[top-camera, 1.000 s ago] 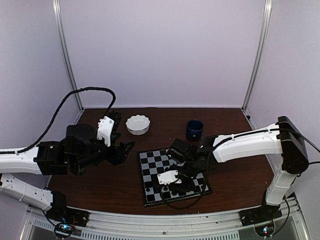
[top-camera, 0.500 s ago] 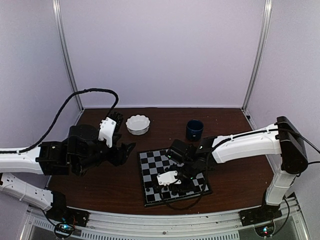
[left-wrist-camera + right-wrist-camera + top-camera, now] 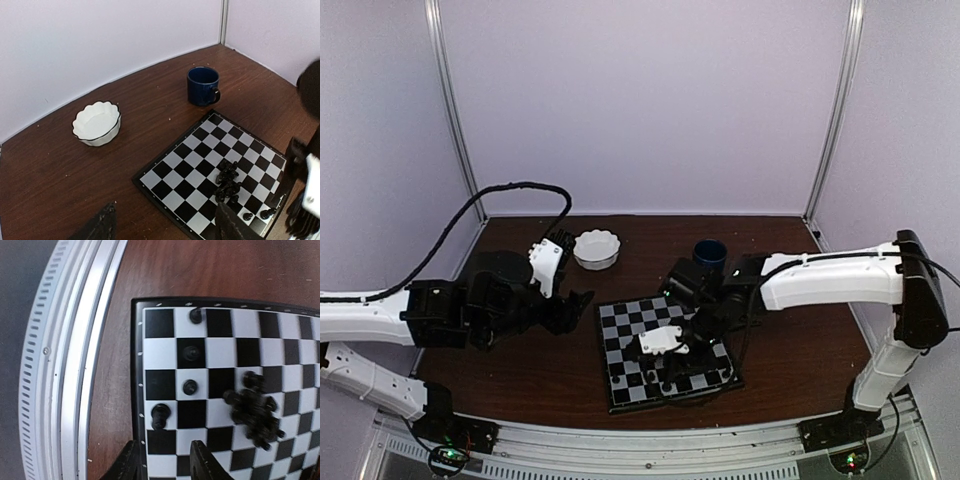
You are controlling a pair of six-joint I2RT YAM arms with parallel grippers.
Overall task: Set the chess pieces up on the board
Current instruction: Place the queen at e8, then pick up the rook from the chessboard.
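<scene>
Brown wooden table (image 3: pixel 800 260) holds a black-and-white board (image 3: pixel 200 165) near its front edge. Left gripper (image 3: pixel 167 225) hovers beside the board, fingers spread wide and empty. Right gripper (image 3: pixel 167 460) hangs over the board's edge, fingers slightly apart, pinching nothing. Black chess pieces (image 3: pixel 252 412) lie heaped mid-board; four more sit singly near one edge.

One board (image 3: pixel 620 345), one white bowl (image 3: pixel 596 249) and one dark blue mug (image 3: pixel 709 256). Four chess pieces (image 3: pixel 189 387) stand singly along the board's edge. A heap (image 3: pixel 252 410) beside them holds perhaps eight more, too tangled to count.
</scene>
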